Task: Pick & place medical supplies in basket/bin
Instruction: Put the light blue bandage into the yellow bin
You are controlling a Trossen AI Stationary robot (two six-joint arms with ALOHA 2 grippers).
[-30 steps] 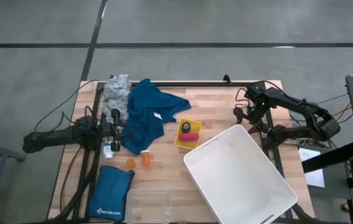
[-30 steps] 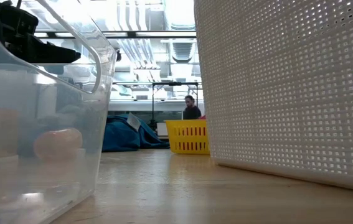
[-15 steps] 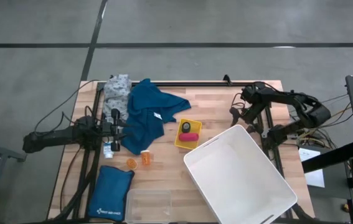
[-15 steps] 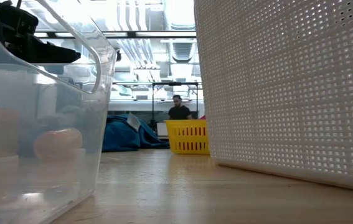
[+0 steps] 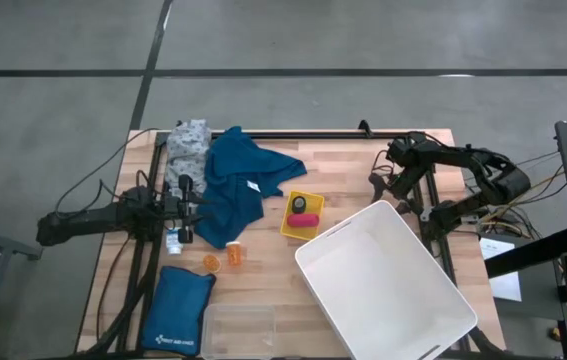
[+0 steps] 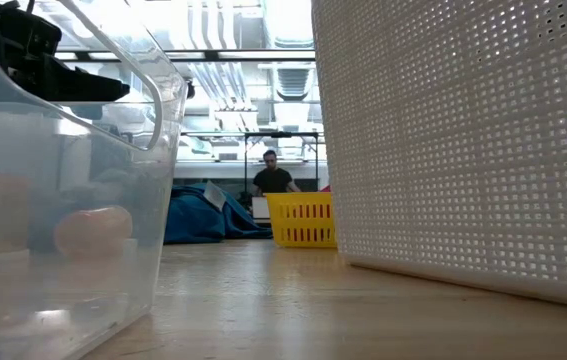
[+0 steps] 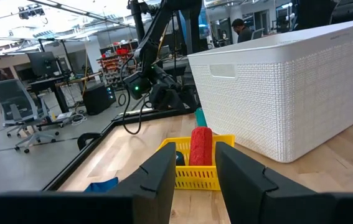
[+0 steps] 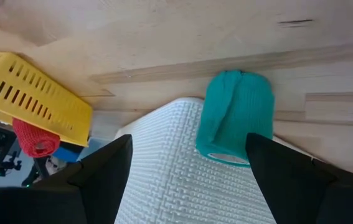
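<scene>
My right gripper [image 5: 381, 186] is open low over the table, just beyond the far corner of the white basket [image 5: 383, 285]. In its wrist view a teal bandage roll [image 8: 235, 115] lies on the table against the basket's rim, ahead of my right gripper [image 8: 188, 142] and between its fingers, apart from them. My left gripper [image 5: 185, 210] waits open at the table's left beside the blue cloth garment [image 5: 238, 180]. A small yellow basket [image 5: 302, 215] holds a pink roll [image 7: 201, 144] and a dark roll [image 5: 300, 204]. Two orange pill bottles [image 5: 223, 259], a white bottle [image 5: 174, 240] and a grey dotted cloth [image 5: 189, 143] lie on the table.
A blue padded pouch [image 5: 178, 310] and a clear plastic bin [image 5: 238, 330] sit at the near left edge. The white basket fills the near right part of the table. Bare wood shows between the yellow basket and the far edge. A person [image 6: 273, 178] stands beyond the table.
My right arm has folded in, and its gripper has shifted a little toward the table's left low behind the white basket's far corner; for the last half second it has kept still. The person beyond the table has shifted a little to the left in the low view.
</scene>
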